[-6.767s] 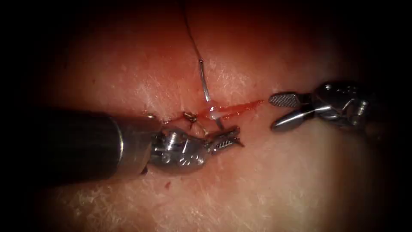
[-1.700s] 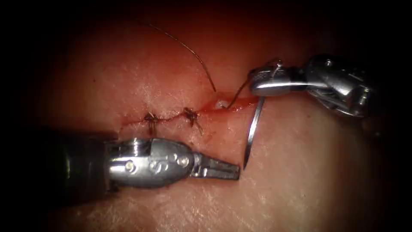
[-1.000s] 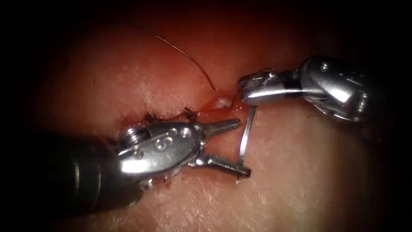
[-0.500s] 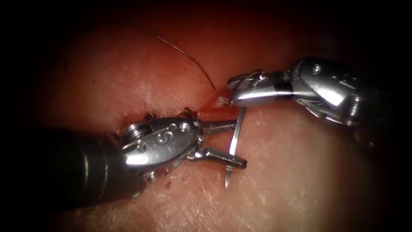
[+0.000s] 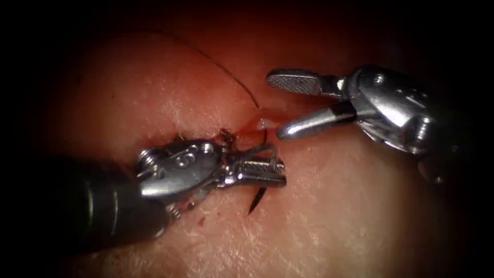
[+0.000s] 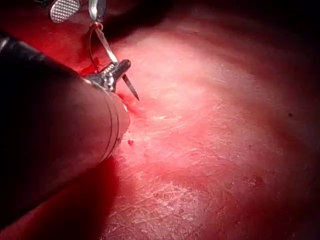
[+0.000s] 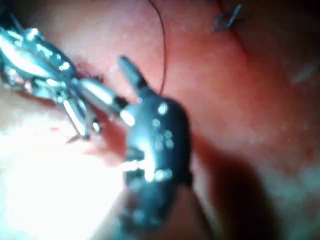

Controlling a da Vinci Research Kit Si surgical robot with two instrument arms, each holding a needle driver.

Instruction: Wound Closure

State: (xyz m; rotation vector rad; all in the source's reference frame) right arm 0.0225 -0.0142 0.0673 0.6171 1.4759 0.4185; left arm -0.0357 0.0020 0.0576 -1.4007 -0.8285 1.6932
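Observation:
My left tool (image 5: 280,172) is shut on the curved needle (image 5: 256,198) not far behind its point. The dark point sticks out below the jaws, just above the tissue (image 5: 329,216) on the near side of the cut (image 5: 257,125). The needle's tail arcs up toward the cut's open part. My right tool (image 5: 275,106) stands open just right of it, holding nothing. Thread (image 5: 231,77) rises from the far edge of the cut and curves off to the upper left. The left wrist view has the left tool (image 6: 117,70) on the needle (image 6: 131,87).
Two tied stitches (image 5: 225,135) close the cut left of the needle, partly behind the left tool. Red fluid (image 5: 247,127) pools at the open part. The right wrist view has the right tool (image 7: 131,74), the thread (image 7: 163,45) and the left tool (image 7: 45,65).
The right tool carried the needle left and down to the left tool. The left tool's jaws shut on it, and the right tool let go and opened.

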